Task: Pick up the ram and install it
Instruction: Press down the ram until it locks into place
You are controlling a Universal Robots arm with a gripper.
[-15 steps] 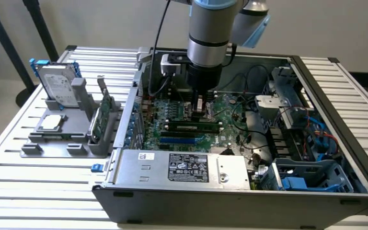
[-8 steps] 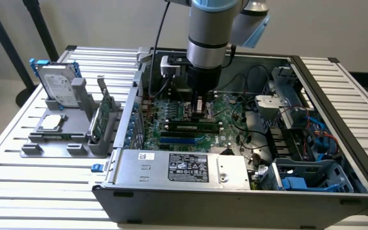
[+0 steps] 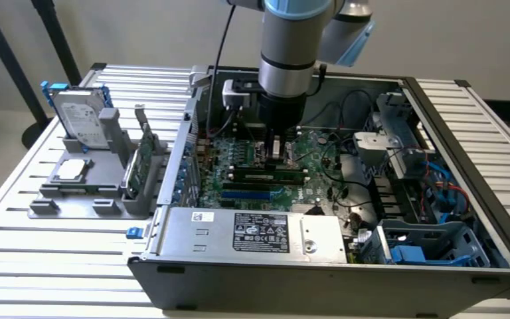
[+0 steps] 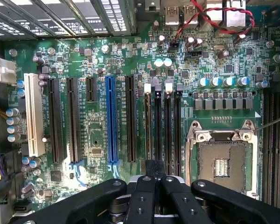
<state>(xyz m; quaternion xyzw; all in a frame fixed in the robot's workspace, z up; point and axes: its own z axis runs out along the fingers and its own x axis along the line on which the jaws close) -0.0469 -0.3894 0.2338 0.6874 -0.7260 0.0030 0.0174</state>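
Clenched jaws mark the gripper (image 4: 155,179) as it hangs low inside an open computer case (image 3: 467,139), its black fingers (image 4: 144,196) pressed together with a dark edge showing just beyond their tips; that edge is not the ram held end-on but part of the board below. In the exterior view, the arm (image 3: 289,46) descends straight down over the motherboard (image 4: 98,135), where a long green stick (image 3: 268,177) with dark chips lies along the memory slots just in front of the gripper, apparently the ram itself, seated or nearly so. The wrist view looks onto a row of narrow dark memory slots (image 4: 163,126) with pale latches, beside the bare processor socket (image 4: 221,161) and a blue expansion slot (image 4: 110,119). Outside the case, on the exterior view's left, a grey fixture (image 3: 87,189) holds a hard drive (image 3: 82,116) and a taller green card (image 3: 141,163). Risks from this position appear to lie in alignment: a stick pressed down slightly askew could bind against a latch or stay half-seated, and a shut gripper pushing off-centre could slide onto neighbouring capacitors or the exposed socket, whose contacts would likely not tolerate contact.
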